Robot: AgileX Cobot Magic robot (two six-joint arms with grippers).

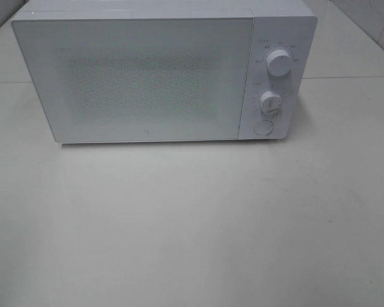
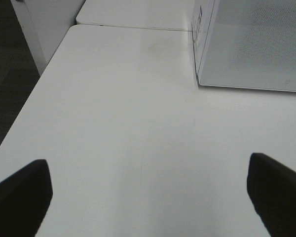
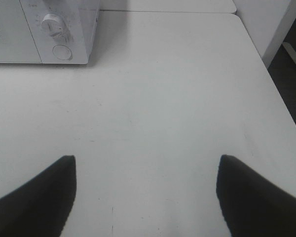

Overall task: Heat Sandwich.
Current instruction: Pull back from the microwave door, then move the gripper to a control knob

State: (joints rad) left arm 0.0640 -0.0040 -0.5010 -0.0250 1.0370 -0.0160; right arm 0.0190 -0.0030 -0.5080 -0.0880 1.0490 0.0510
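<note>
The sandwich is out of view in every frame. A white microwave (image 1: 160, 70) stands at the back of the table with its door shut. It also shows in the left wrist view (image 2: 254, 44) and the right wrist view (image 3: 44, 29). Its panel has two knobs (image 1: 279, 64) (image 1: 269, 101) and a round button (image 1: 263, 128). My left gripper (image 2: 148, 197) is open and empty above bare table. My right gripper (image 3: 145, 195) is open and empty above bare table. Neither gripper shows in the high view.
The white table (image 1: 192, 224) stretches in front of the microwave. Its left edge (image 2: 19, 123) borders dark floor and a white cabinet (image 2: 49, 24). Its right edge (image 3: 281, 98) borders dark floor and a white panel (image 3: 266, 24).
</note>
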